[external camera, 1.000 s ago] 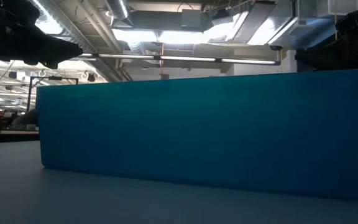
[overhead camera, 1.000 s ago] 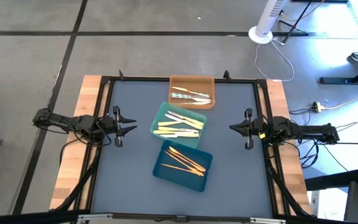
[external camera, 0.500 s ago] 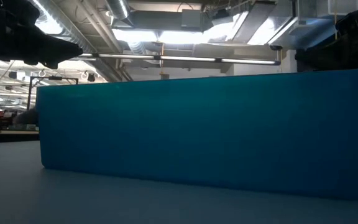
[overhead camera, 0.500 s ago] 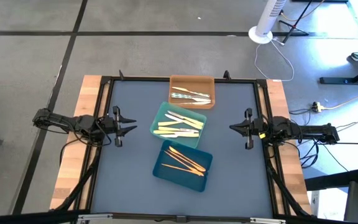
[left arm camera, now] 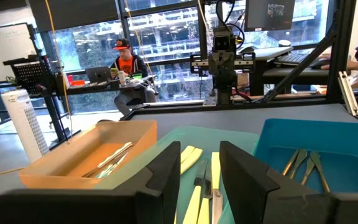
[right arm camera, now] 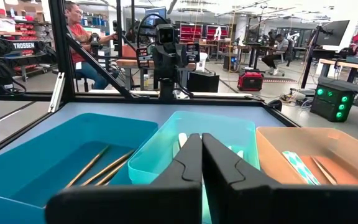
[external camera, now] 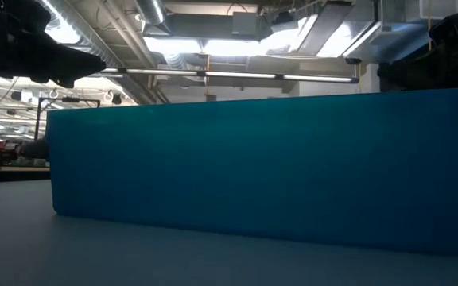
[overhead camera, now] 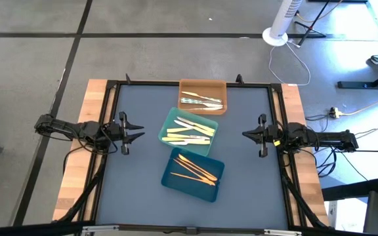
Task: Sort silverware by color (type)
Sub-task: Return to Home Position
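Hovering at 9 o'clock over the grey-blue table top, the left gripper held nothing. Its wrist view showed a narrow gap between the two dark fingers, which the high view left unclear. At 3 o'clock the right gripper faced it, fingers pressed together and empty, as its wrist view made plain.

Between them lay three trays in a line. The rectangular orange plastic tray at 12 o'clock held the slim silver-grey plastic utensils. The teal-green plastic tray at the centre held the pale yellow plastic utensils. The dark blue plastic tray at 6 o'clock held the orange-tan plastic utensils.

The low view saw the blue tray's wall and bright ceiling lights. Only the wrist views showed seated people at desks. Only the high view showed a white fan base on the floor at 1 o'clock.
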